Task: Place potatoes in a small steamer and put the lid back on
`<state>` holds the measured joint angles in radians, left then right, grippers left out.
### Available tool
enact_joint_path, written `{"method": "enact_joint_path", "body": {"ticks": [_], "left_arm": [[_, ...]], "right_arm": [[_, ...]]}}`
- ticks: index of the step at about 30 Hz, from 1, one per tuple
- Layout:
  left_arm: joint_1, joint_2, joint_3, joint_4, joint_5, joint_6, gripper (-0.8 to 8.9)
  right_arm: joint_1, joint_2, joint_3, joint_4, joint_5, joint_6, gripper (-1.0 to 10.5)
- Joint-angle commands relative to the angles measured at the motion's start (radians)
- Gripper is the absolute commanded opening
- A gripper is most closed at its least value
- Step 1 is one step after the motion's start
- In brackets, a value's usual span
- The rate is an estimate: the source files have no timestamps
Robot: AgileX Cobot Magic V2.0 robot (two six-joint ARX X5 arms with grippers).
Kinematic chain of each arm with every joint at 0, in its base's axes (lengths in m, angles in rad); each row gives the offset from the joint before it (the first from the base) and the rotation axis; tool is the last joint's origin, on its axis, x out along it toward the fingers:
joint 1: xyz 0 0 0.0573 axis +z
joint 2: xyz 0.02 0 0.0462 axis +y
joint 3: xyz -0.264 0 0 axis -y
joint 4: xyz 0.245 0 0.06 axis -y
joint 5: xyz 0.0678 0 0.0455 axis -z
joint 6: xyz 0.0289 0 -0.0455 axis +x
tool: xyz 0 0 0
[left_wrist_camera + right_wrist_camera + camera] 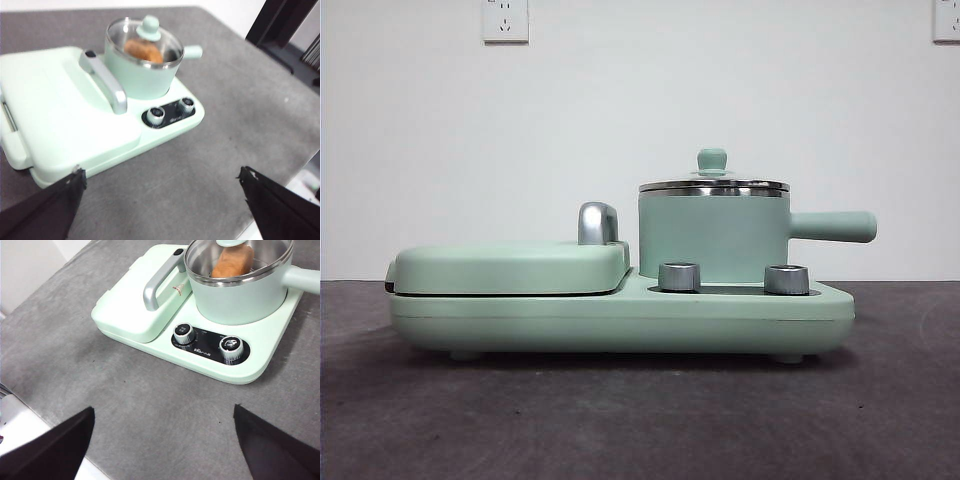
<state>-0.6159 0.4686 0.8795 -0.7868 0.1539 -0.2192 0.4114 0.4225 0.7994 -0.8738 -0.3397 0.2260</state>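
potato (143,50) lies inside the pot (140,70), seen through the glass lid (145,42), which sits seated on the steel rim, knob up. pot stands at the right end of the green cooker base (620,315), side handle pointing to 3 o'clock in the front view. potato's long axis runs roughly across the pot. both dials (183,333) sit in front of it. left gripper (160,200) and right gripper (162,440) hang back from the cooker, jaws spread wide, holding nothing. neither is clearly nearer. judgement: both steps look done, no further move called for.
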Motion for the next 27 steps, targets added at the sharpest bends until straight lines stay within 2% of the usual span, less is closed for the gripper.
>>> {"method": "enact_joint_path", "body": {"ticks": [1, 6, 7, 8, 9, 10, 11, 27], "left_arm": [[-0.006, -0.011, 0.006, 0.003, -0.005, 0.003, 4.91], [-0.006, -0.013, 0.006, -0.022, -0.005, 0.016, 4.88], [-0.006, -0.013, 0.006, -0.023, -0.005, 0.016, 3.84], [-0.006, -0.013, 0.006, -0.025, -0.005, 0.019, 2.09], [-0.006, -0.013, 0.006, -0.027, -0.005, 0.031, -0.36], [-0.006, -0.012, 0.006, -0.028, -0.005, 0.04, 0.35], [-0.006, -0.011, 0.006, -0.029, -0.005, 0.053, 0.03], [-0.006, -0.013, 0.007, -0.028, -0.005, 0.05, 0.06]], "right_arm": [[0.006, 0.003, 0.008, 0.013, -0.002, 0.009, 4.4], [0.006, 0.003, 0.008, 0.012, -0.003, 0.002, 4.4], [0.006, 0.003, 0.008, 0.012, -0.004, -0.001, 4.2], [0.006, 0.003, 0.008, 0.012, -0.004, -0.005, 3.0], [0.006, 0.003, 0.008, 0.012, -0.004, -0.01, 1.1], [0.006, 0.003, 0.008, 0.012, -0.004, -0.023, -0.1], [0.006, 0.003, 0.008, 0.013, -0.003, -0.026, 0.3], [0.006, 0.003, 0.008, 0.013, 0.0, -0.025, 0.2]]}}
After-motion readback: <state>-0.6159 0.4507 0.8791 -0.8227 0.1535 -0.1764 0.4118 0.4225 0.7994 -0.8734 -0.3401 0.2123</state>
